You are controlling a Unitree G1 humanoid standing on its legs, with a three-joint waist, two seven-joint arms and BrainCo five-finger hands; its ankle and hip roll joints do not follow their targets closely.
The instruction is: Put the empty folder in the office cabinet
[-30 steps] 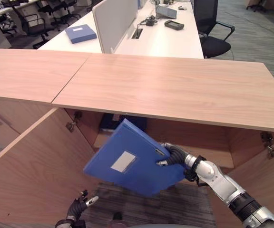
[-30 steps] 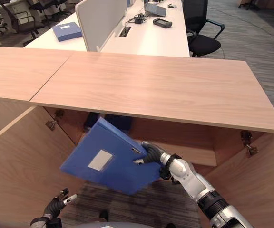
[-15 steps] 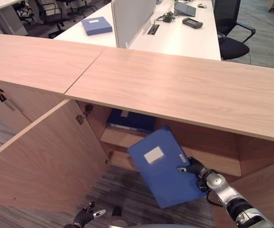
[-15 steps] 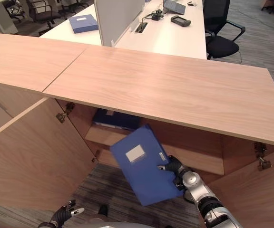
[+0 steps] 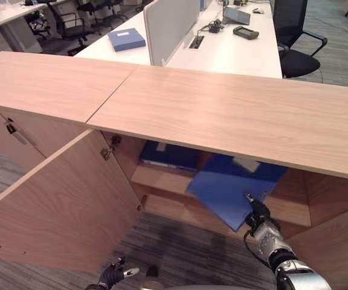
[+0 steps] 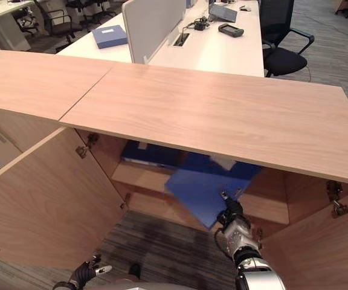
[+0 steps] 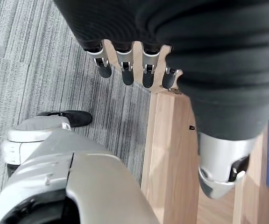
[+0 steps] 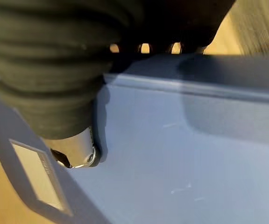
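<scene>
**Folder half in, still tilted**

The right hand [image 5: 255, 211] grips the near lower corner of the blue folder [image 5: 222, 187], thumb on its face and fingers curled over the edge in the right wrist view. The folder leans into the open cabinet [image 5: 234, 109], its far end under the top and over the shelf [image 5: 162, 178], its near end hanging out past the shelf's front. A second folder [image 5: 168, 154] already lies on the shelf just beside it.

Likely risks from here:
- Letting go now: much of the folder looks unsupported, so it could tip off the shelf to the floor.
- Pushing on at this slant: the far edge may catch the cabinet top or ride up on the second folder and jam.
- A corner grip gives little control; the folder could twist.

The left hand [image 5: 115, 276] hangs low by the open door [image 5: 53, 205], fingers relaxed and holding nothing.
</scene>
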